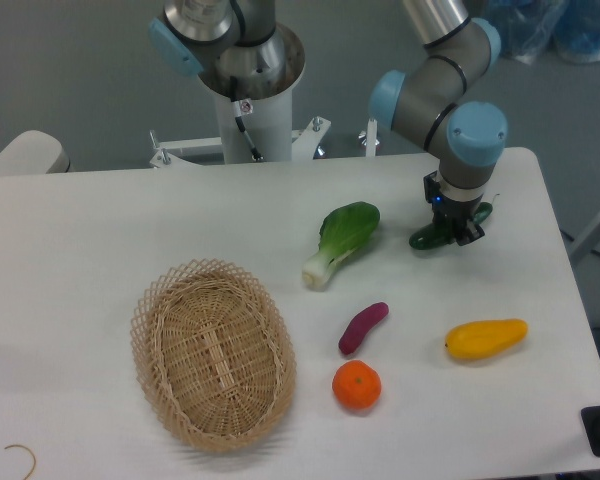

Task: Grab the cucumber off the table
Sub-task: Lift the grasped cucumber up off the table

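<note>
The cucumber (423, 239) is a dark green glossy cylinder at the right rear of the white table (100, 230). It lies slanted, and its left end and a bit of its right end show on either side of the tool. My gripper (454, 229) comes down over the cucumber's middle with its black fingers closed on both sides of it. The middle of the cucumber is hidden behind the fingers. I cannot tell whether the cucumber is touching the tabletop.
A leafy bok choy (341, 238) lies just left of the cucumber. In front are a purple sweet potato (363, 327), an orange (356, 386) and a yellow fruit (485, 338). A wicker basket (212, 353) sits front left. The arm's base (250, 100) stands behind the table.
</note>
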Available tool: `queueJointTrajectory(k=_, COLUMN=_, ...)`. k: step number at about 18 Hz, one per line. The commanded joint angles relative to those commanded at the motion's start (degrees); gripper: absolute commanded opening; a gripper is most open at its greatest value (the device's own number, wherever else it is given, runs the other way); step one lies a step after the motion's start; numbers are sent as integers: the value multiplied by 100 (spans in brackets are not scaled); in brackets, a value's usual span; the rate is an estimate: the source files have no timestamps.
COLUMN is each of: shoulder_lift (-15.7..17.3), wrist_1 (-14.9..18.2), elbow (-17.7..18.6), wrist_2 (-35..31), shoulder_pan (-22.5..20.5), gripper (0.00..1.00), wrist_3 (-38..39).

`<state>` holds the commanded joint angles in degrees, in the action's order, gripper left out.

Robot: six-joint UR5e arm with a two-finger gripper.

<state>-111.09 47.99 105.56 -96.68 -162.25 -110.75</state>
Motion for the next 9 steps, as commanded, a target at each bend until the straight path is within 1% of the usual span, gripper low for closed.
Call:
queueJointTrajectory(k=1, shoulder_lift=26, wrist_1=18, elbow=-131, wrist_2=0, shoulder_pan=62, gripper=36, wrist_3=123)
queueJointTrajectory(k=2, shoulder_lift=52, wrist_1=131, elbow=-289, wrist_2=9, shoulder_pan=106, gripper=36, wrist_3=246)
queueJointTrajectory(k=4, shoulder_lift=149, wrist_1=709, elbow=-710, wrist_2=26, shoulder_pan=228, gripper=36, wrist_3=413)
queueJointTrajectory(k=7, shoulder_lift=141, wrist_1=1755, elbow=-1562, wrist_2=26, shoulder_pan=457, gripper=36, wrist_3=992)
queueJointTrajectory(k=9, shoulder_lift=106, wrist_1=2204, elbow=-1959, wrist_2=61, shoulder_pan=615, gripper=36, wrist_3=1274)
